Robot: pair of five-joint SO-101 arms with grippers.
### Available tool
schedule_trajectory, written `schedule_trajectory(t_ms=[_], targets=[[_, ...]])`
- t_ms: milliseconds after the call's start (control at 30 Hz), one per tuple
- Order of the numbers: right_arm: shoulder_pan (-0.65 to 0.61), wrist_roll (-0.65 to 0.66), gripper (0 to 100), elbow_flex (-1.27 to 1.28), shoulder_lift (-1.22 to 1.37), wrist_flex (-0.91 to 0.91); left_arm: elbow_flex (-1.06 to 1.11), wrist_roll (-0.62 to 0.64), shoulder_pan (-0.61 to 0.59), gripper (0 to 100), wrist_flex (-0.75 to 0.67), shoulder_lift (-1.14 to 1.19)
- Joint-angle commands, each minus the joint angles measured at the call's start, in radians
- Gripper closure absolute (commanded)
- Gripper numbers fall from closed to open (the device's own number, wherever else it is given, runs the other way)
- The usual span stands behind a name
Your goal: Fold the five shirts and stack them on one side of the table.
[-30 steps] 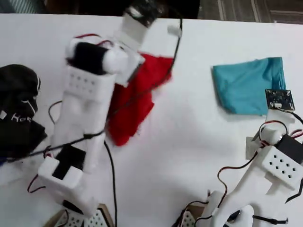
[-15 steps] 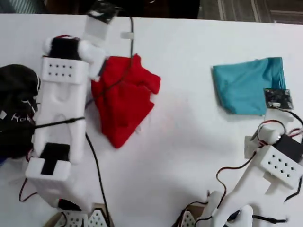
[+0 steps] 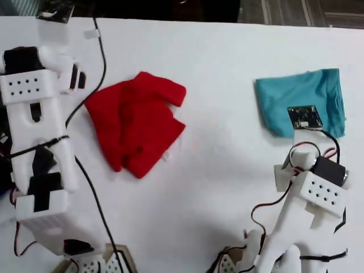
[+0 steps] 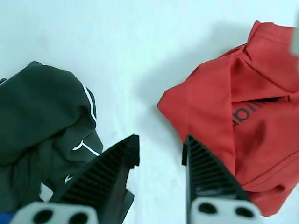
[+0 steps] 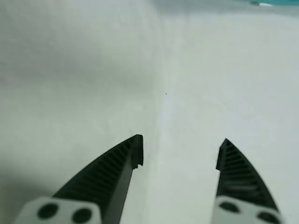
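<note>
A crumpled red shirt (image 3: 136, 128) lies left of the table's middle. A folded teal shirt (image 3: 296, 96) rests at the right, with the right arm (image 3: 310, 187) just in front of it and its wrist board over the shirt's near edge. The left arm (image 3: 34, 114) stands along the left edge. My left gripper (image 4: 161, 144) is open over bare table between a bunched black shirt (image 4: 42, 116) and the red shirt (image 4: 243, 112), holding nothing. My right gripper (image 5: 181, 142) is open above bare white table, with a sliver of the teal shirt (image 5: 271, 2) beyond it.
The white table (image 3: 227, 170) has free room in the middle and along the far edge. Cables (image 3: 91, 187) trail from both arms near the front. The arm bases (image 3: 108, 264) sit at the front edge.
The left arm has swung left off the red shirt, which now lies uncovered and slightly further left on the table. The right arm has shifted slightly left toward the teal shirt.
</note>
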Motion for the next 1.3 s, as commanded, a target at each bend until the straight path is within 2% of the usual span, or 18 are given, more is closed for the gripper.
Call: schedule_trajectory(t_ms=[0,167,300,400,500,700,800,1033,1167,1267], targets=[[-0.03,-0.018,74.0,-0.011,-0.021,0.001,-0.005,0.002,-0.005,83,0.037,-0.046],[-0.236,-0.138,73.9,-0.017,-0.018,-0.062,-0.008,-0.087,-0.011,83,0.1,-0.054],[-0.426,-0.213,73.9,-0.106,-0.018,-0.027,-0.016,-0.092,-0.002,83,0.166,-0.055],[-0.481,-0.272,73.9,-0.19,-0.018,0.001,-0.015,-0.092,0.037,82,0.167,-0.055],[-0.435,-0.288,73.9,-0.239,-0.021,0.027,-0.015,-0.092,0.132,82,0.167,-0.055],[-0.151,-0.287,73.8,-0.247,-0.024,0.035,-0.005,-0.086,0.37,82,0.161,-0.044],[-0.053,-0.285,73.8,-0.245,-0.021,0.035,-0.005,-0.028,0.451,82,0.13,-0.025],[0.021,-0.215,73.9,-0.245,-0.021,0.035,-0.015,-0.008,0.58,82,0.064,0.196],[0.042,-0.181,73.9,-0.244,-0.021,0.035,-0.016,-0.005,0.651,75,0.044,0.311],[0.042,-0.178,73.9,-0.229,-0.021,0.035,-0.015,0.04,0.684,74,0.002,0.359]])
